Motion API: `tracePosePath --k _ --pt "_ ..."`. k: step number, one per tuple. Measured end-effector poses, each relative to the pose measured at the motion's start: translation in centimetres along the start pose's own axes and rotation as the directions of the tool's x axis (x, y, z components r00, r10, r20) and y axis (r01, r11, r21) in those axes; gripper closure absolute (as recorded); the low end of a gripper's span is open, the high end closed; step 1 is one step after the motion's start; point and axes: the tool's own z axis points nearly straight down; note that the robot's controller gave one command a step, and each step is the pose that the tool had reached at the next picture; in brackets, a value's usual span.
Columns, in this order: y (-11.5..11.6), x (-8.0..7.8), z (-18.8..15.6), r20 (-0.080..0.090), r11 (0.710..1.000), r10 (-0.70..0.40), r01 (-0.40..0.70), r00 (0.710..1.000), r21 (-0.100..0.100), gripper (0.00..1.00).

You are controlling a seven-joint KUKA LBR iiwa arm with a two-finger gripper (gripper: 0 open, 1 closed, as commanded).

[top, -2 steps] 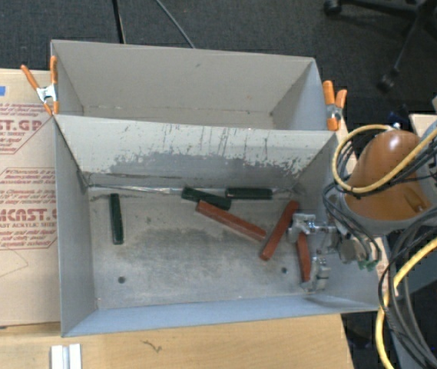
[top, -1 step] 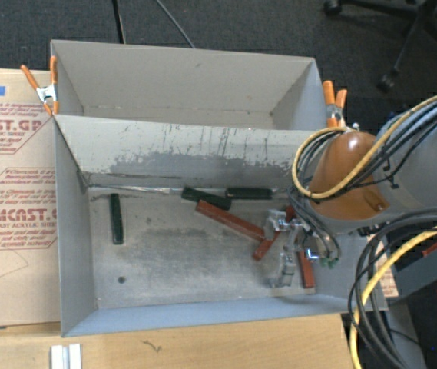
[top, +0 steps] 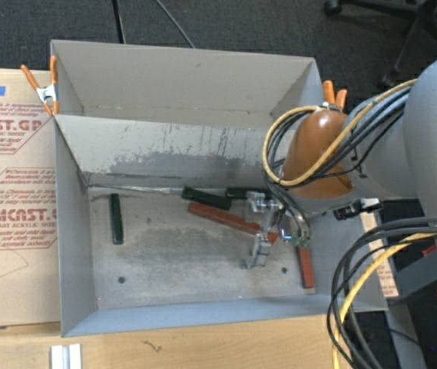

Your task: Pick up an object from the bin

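My gripper (top: 258, 246) is low in the right half of the bin, its metal body reaching down to the floor. It stands right at the right end of a red-handled tool (top: 220, 214) that lies slanted across the middle. Touching that tool on its far side is a black handle (top: 206, 197), near the back wall. A second red handle (top: 306, 268) lies to the gripper's right, by the right wall. I cannot tell whether the red parts belong to one tool, nor whether anything is gripped.
A dark green stick (top: 116, 219) lies alone near the left wall, lengthwise front to back. The arm with its orange cover and yellow and black cables hangs over the bin's right rear corner.
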Motion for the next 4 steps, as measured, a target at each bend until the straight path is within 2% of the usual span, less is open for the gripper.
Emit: tracePosePath --k 1,2,3,4 --pt "-0.3 0.0 -0.2 0.003 1.000 0.002 -0.002 1.000 0.002 1.00" --pt "3.4 -2.6 -8.6 0.006 1.000 -0.005 0.005 1.000 -0.001 1.00" --pt "5.9 -1.8 -12.4 0.001 0.969 -0.247 0.247 0.969 0.001 1.00" --pt "5.8 -1.7 -12.2 -0.002 0.969 -0.246 0.246 0.969 0.001 0.00"
